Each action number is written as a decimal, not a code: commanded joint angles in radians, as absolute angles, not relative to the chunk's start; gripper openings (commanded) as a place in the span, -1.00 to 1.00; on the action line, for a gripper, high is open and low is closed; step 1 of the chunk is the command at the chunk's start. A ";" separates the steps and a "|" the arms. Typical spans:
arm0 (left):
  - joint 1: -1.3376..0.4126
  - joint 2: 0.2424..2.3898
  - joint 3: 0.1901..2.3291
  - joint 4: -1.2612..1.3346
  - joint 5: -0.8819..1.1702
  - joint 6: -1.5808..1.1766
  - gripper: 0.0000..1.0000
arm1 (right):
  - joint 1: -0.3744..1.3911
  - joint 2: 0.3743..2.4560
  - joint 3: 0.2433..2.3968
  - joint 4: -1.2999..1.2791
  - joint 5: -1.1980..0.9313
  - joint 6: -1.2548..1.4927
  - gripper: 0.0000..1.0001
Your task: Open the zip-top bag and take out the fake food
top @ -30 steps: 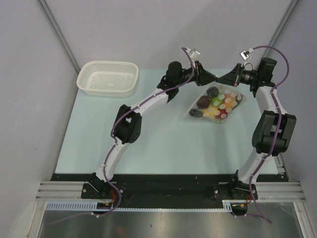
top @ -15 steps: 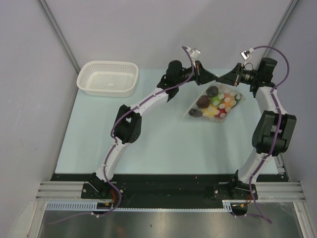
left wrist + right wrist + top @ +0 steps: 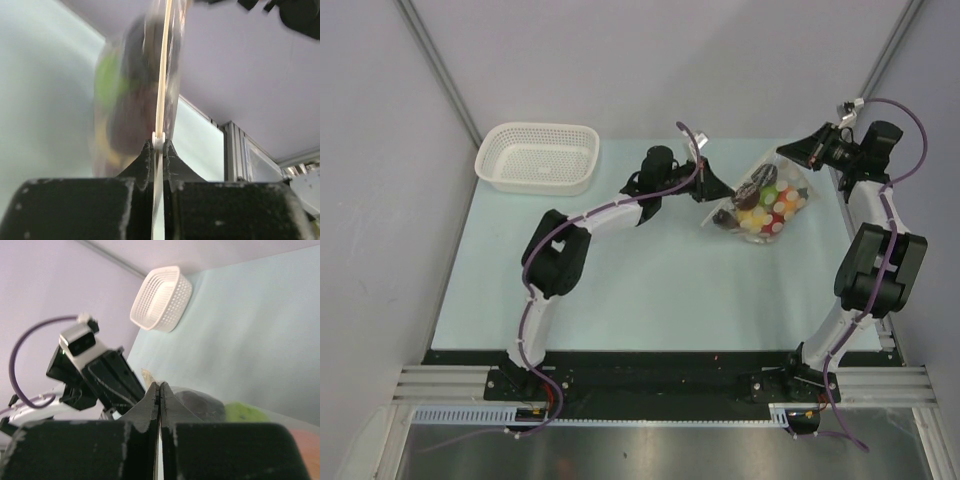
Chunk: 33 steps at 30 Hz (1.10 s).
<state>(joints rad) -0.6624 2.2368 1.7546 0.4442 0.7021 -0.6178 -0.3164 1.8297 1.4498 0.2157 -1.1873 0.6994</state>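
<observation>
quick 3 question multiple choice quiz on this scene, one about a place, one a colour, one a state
1. Where does the white basket sit?
A. at the far left corner of the table
B. between the arm bases
C. at the right edge

2. What colour is the table top?
A. black
B. pale mint
C. red

3. How is the left gripper?
A. wide open
B. out of view
C. shut on the zip-top bag

Key:
1. A, the top view shows it far back on the left.
2. B, the surface is pale mint.
3. C, the left wrist view shows it pinching the bag's edge.
</observation>
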 commanded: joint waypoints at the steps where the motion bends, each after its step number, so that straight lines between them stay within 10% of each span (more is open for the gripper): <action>1: -0.679 2.035 1.544 0.442 0.735 -0.589 -0.99 | -0.348 1.848 1.522 0.175 -1.063 0.717 -1.00; 13: -0.819 1.850 1.333 0.251 0.544 -0.698 -0.99 | -0.298 1.940 1.756 -0.469 -0.832 0.476 -0.96; 27: -0.867 2.003 1.657 0.058 0.473 -0.854 -1.00 | -0.230 1.820 1.953 -1.077 -0.299 0.387 0.96; 33: -0.882 2.045 1.723 0.038 0.477 -0.854 -0.99 | -0.131 1.735 1.841 -1.072 -0.235 0.394 0.98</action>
